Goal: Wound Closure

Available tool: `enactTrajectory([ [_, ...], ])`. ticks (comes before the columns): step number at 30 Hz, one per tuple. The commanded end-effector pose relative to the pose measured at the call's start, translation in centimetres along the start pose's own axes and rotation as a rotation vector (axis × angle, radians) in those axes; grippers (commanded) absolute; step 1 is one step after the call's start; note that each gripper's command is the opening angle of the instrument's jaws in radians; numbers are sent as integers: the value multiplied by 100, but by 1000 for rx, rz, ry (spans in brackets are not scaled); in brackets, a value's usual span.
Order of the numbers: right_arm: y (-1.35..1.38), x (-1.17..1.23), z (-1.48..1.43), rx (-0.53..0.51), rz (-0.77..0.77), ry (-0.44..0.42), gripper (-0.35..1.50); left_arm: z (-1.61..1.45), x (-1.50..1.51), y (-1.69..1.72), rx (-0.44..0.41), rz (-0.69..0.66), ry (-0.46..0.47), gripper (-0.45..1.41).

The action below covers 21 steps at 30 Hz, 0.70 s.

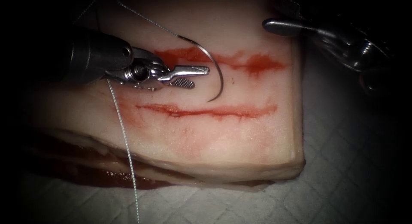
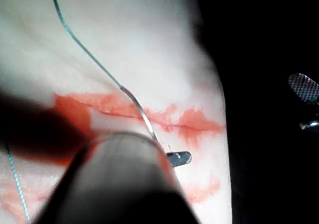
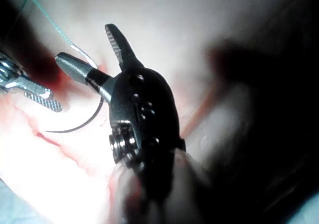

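Both my tools empty, needle loose on the tissue (image 1: 240, 138).
My left tool (image 1: 194, 77) sits jaws parted just left of the needle (image 1: 216, 65); my right tool (image 3: 87, 52) gapes wide, well apart. The needle's tip lies just above the cut (image 1: 206, 111), thread (image 1: 124, 142) trailing.

Needle (image 1: 214, 71): curved, dark, lying free on tissue (image 1: 240, 134) betw. the upper red smear and the cut (image 1: 206, 110), tip pointing down just above cut, not in tissue. Neither tool holds it. Thread (image 1: 124, 142) runs from needle's upper end up-left; another strand trails down over the tissue's front edge. Cut: long, red, horizontal, open.
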Motion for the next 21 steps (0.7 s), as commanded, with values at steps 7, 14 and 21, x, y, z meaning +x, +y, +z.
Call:
enactTrajectory([
  [7,1,3,11,-4,-1,-3,127,28,4,11,-1,-26,11,51],
  [14,4,3,12,-7,0,-2,127,40,11,18,0,-53,22,39],
  [21,5,3,14,-5,0,-3,127,53,20,12,1,-83,75,16],
])
